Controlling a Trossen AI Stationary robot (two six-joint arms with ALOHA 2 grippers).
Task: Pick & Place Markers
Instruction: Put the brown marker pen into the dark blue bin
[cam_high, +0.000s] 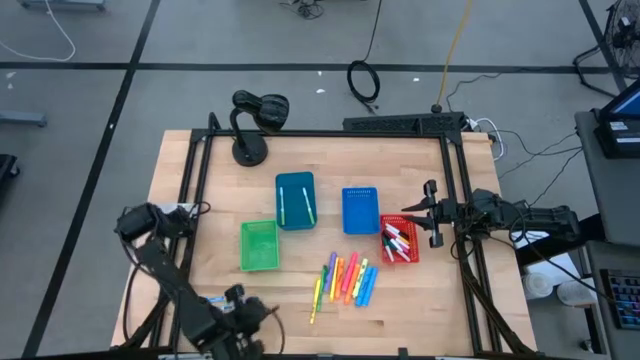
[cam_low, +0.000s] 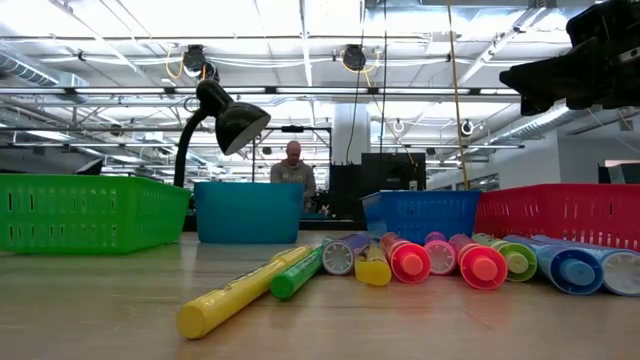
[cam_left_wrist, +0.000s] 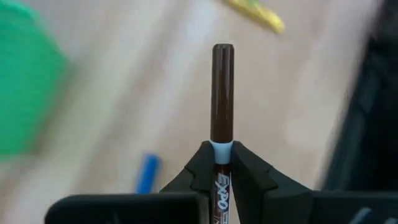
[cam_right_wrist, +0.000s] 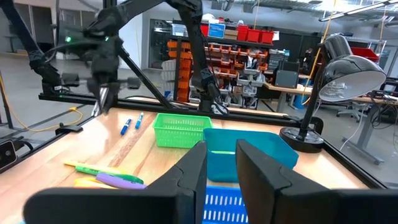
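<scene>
My left gripper (cam_left_wrist: 222, 149) is shut on a brown marker with a dark brown cap (cam_left_wrist: 222, 93). It is over the table's near left part (cam_high: 240, 300). Several neon markers (cam_high: 345, 280) lie side by side on the wood near the front edge, and the low view shows them end-on (cam_low: 440, 258). More markers lie in the red bin (cam_high: 400, 240). Two blue markers (cam_right_wrist: 132, 123) lie on the table below the left arm. My right gripper (cam_right_wrist: 221, 168) waits at the right edge (cam_high: 432, 215). Its fingers are apart with nothing between them. My left gripper pinches the marker's brown body (cam_left_wrist: 222, 148) between its two fingers, just behind the brown cap. The marker lies across the fingers. Its capped end sticks out beside the fingertips, above the table.
A green bin (cam_high: 259, 245), a teal bin (cam_high: 295, 200) and a blue bin (cam_high: 360, 210) stand mid-table. A black desk lamp (cam_high: 255, 115) stands at the far left. Black frame rails (cam_high: 200, 190) run along both sides. Bare wood lies between the green bin and the neon markers.
</scene>
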